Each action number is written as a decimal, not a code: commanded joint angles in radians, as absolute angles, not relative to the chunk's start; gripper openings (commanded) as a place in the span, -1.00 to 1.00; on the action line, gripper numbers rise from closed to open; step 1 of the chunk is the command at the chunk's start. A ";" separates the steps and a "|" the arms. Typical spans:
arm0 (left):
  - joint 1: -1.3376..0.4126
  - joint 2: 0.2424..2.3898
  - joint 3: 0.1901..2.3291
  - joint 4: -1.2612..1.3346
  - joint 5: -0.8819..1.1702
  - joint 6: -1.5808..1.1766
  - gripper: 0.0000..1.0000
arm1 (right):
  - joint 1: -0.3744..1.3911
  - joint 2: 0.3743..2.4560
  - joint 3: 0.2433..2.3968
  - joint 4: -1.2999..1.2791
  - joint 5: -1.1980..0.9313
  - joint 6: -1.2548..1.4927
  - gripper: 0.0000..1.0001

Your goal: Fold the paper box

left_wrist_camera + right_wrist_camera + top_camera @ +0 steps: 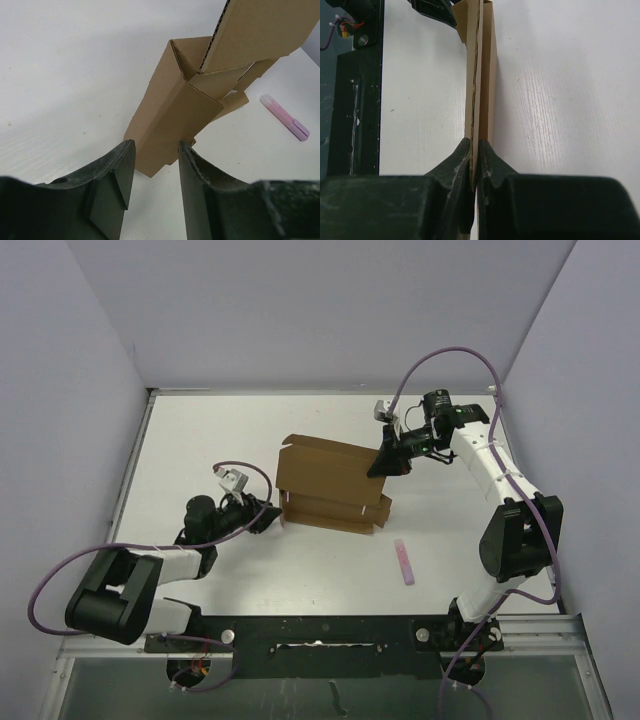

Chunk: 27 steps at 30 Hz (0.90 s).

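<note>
The paper box (330,490) is held up above the white bench (200,430), partly formed: a low brown base lies flat, and from its far side a broad upright panel (328,468) rises, with small flaps showing along its top-left corner. The right tool (383,462) is at the box's right end, at the right edge of that upright panel. In the right wrist view its two dark fingers (462,160) are pressed close together with the thin cardboard edge pinched between them, so it grips the panel. The sheet runs straight away from the fingertips there, seen edge-on. The left tool (270,515) is at the box's left end, well clear of the bench. In the left wrist view its jaws stand wide apart, and the near corner of the box's base sits in the gap between them. The right-hand finger (192,165) is against or just beside the cardboard; actual contact cannot be told. The other finger stands just clear of the box's side. A pink stick (404,562) lies flat on the bench off the box's near right corner, apart from the cardboard and from both tools.
</note>
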<state>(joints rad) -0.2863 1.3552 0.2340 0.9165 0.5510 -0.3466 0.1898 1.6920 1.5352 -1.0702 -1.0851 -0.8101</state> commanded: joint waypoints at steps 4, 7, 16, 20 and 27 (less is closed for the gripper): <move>-0.287 1.140 0.187 0.895 0.410 -0.381 -0.04 | 0.152 1.641 1.542 -1.071 -1.112 -0.833 -1.00; -0.288 1.019 0.200 0.759 0.345 -0.390 -0.03 | 0.152 1.642 1.540 -1.076 -1.117 -0.838 -1.00; -0.258 0.880 0.238 0.546 0.108 -0.401 -0.18 | 0.155 1.647 1.540 -1.087 -1.118 -0.851 -1.00; -0.236 1.015 0.280 0.633 0.175 -0.322 -0.24 | 0.158 1.649 1.541 -1.089 -1.118 -0.853 -1.00; -0.238 1.369 0.359 0.937 0.459 -0.216 -0.22 | 0.158 1.650 1.539 -1.092 -1.122 -0.854 -1.00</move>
<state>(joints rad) -0.2394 1.2472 0.3023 0.6895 0.2806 -0.2913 0.1520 1.6901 1.5352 -1.0790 -1.1122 -0.8330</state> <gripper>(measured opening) 0.391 0.042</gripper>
